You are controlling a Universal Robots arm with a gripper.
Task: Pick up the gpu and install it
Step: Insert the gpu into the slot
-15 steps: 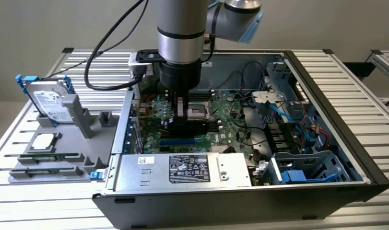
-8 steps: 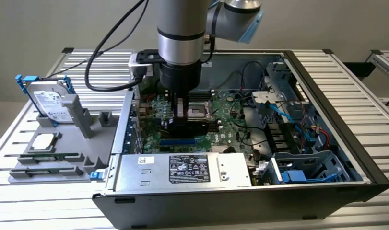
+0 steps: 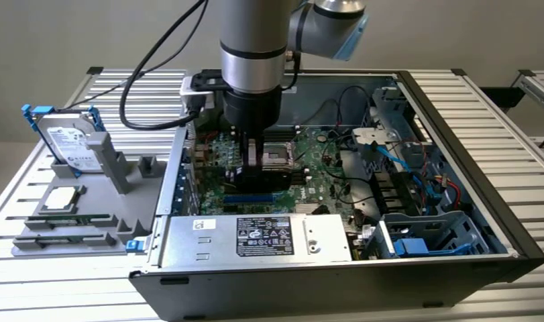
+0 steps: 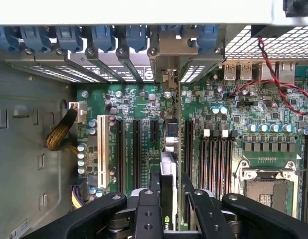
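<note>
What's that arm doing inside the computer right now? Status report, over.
Gripper opening, letting go of the gpu. Card upright, edge down at the motherboard slots. Nothing seen blocking it.

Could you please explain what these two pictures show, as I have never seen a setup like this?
This is a single robot arm working over an open computer case on a slatted metal table. One picture comes from a camera off the arm. The other comes from a camera on the arm's wrist, looking past the gripper at the green motherboard. The gripper is opening to let go of the gpu, a thin card seen edge-on, standing upright over the motherboard's slots. I cannot tell whether it is fully seated. On the exterior view's left, a grey tray carries a hard drive with blue rails and narrow memory strips.
</note>
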